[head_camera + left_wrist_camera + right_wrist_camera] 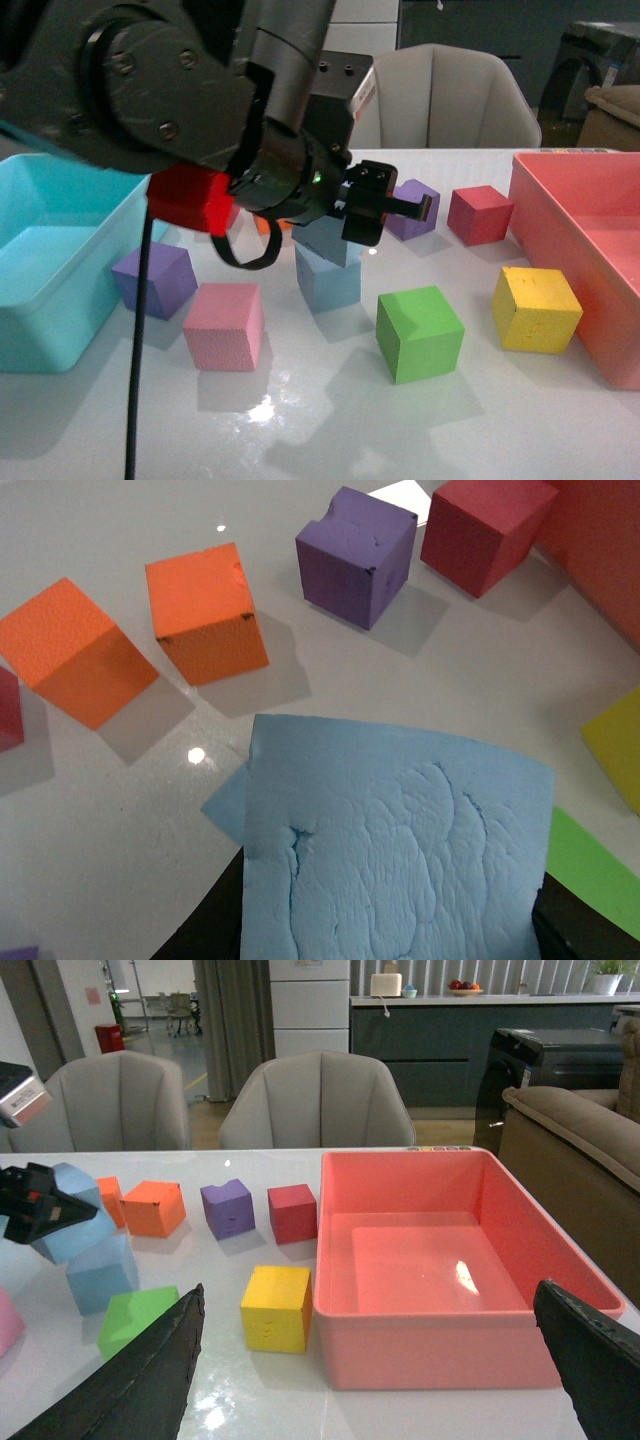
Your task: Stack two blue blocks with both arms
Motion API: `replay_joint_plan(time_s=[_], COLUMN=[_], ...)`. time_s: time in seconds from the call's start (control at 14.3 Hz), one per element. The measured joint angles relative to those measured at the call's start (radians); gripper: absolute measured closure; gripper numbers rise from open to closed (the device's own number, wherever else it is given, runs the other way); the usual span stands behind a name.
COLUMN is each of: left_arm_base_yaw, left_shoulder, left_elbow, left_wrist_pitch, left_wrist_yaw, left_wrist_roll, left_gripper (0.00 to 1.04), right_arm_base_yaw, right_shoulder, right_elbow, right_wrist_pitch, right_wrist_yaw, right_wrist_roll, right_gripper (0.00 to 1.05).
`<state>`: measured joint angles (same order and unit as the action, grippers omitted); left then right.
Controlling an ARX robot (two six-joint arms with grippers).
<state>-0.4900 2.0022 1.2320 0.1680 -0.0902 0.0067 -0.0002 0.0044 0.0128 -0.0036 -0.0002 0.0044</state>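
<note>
Front view — left end effector (372, 213) holds blue block (322, 242) over second block (330, 283).

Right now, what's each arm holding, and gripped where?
Left fingers pinch the upper blue block by two opposite sides; right fingers open, holding nothing.

The front camera sits on the robot's body and looks forward across the table (330, 420). The left arm (170, 90) is so near that it fills the top left. The left wrist camera looks down from very close onto a blue block (395, 850). The right wrist camera sits further back and looks across the table toward the chairs (318, 1100). All three see the red cube (480, 214) and the purple cube (412, 208) beside it.
</note>
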Motion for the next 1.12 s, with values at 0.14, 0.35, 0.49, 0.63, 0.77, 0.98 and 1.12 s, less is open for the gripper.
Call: replay_joint_plan(time_s=[0.14, 0.35, 0.49, 0.63, 0.77, 0.98, 1.12], left_arm_base_yaw=[-0.004, 0.003, 0.013, 0.028, 0.038, 0.048, 0.049], left_shoulder=[0.097, 0.169, 0.199, 0.229, 0.241, 0.241, 0.241], left_elbow=[0.147, 0.248, 0.282, 0.285, 0.293, 0.301, 0.302], left_wrist_pitch=[-0.078, -0.140, -0.159, -0.169, -0.176, -0.175, -0.175], left_wrist_yaw=[-0.023, -0.030, -0.031, -0.030, -0.024, -0.014, 0.004], left_wrist_roll=[-0.008, -0.034, -0.050, -0.064, -0.085, -0.093, -0.106], left_gripper=[0.59, 0.60, 0.60, 0.60, 0.60, 0.40, 0.15], right_arm_base_yaw=[0.000, 0.000, 0.000, 0.000, 0.000, 0.000, 0.000], right_shoulder=[0.000, 0.000, 0.000, 0.000, 0.000, 0.000, 0.000], right_elbow=[0.000, 0.000, 0.000, 0.000, 0.000, 0.000, 0.000], right_wrist_pitch=[0.000, 0.000, 0.000, 0.000, 0.000, 0.000, 0.000], right_wrist_yaw=[0.000, 0.000, 0.000, 0.000, 0.000, 0.000, 0.000], right_wrist_roll=[0.000, 0.000, 0.000, 0.000, 0.000, 0.000, 0.000], right_gripper=[0.06, 0.06, 0.06, 0.06, 0.06, 0.06, 0.06])
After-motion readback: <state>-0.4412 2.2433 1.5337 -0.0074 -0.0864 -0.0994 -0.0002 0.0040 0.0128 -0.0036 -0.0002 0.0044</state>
